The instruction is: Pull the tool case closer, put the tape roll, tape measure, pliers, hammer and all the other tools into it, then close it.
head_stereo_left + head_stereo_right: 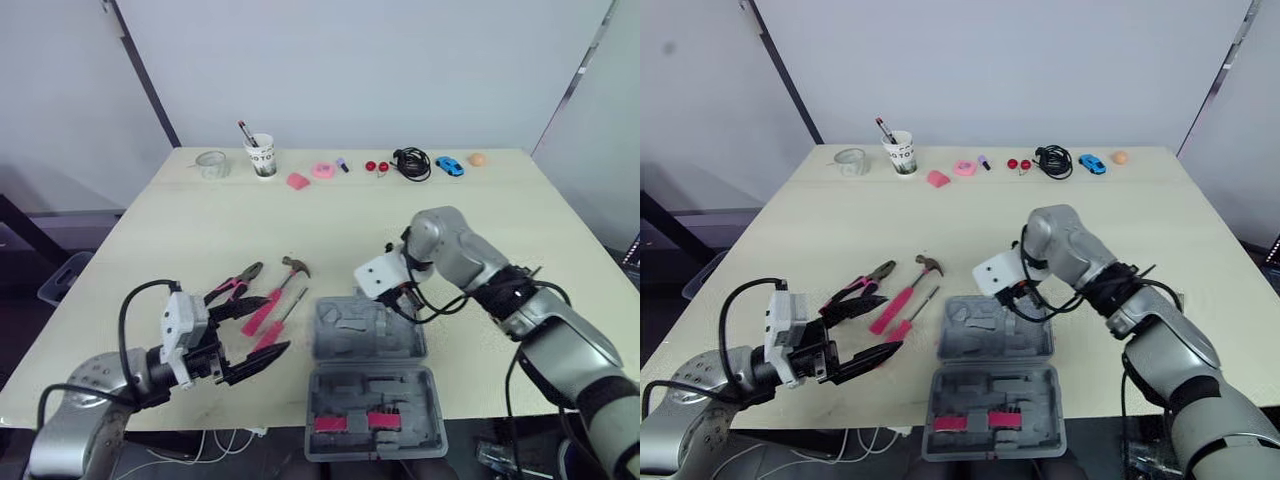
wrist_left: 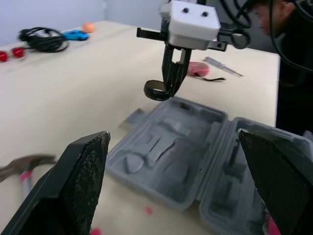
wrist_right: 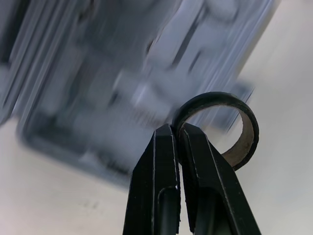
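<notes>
Table (image 1: 330,215) holds tool case (image 1: 372,375) (hammer (image 1: 272,300) beside).

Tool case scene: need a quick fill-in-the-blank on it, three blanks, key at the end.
1. The right gripper is shut on the ____.
2. The tool case lies ____, both halves flat on the table.
3. The hammer lies on the robot's ____ side of the case.

Missing words: tape roll; open; left.

The open tool case (image 1: 368,345) was found clear from above, except at its far edge, where the right gripper (image 3: 175,129) was clamped on the tape roll (image 3: 249,127). Its left side was crowded by hammer (image 1: 292,270), pliers (image 1: 236,285) and the spread left gripper (image 1: 279,323).
</notes>
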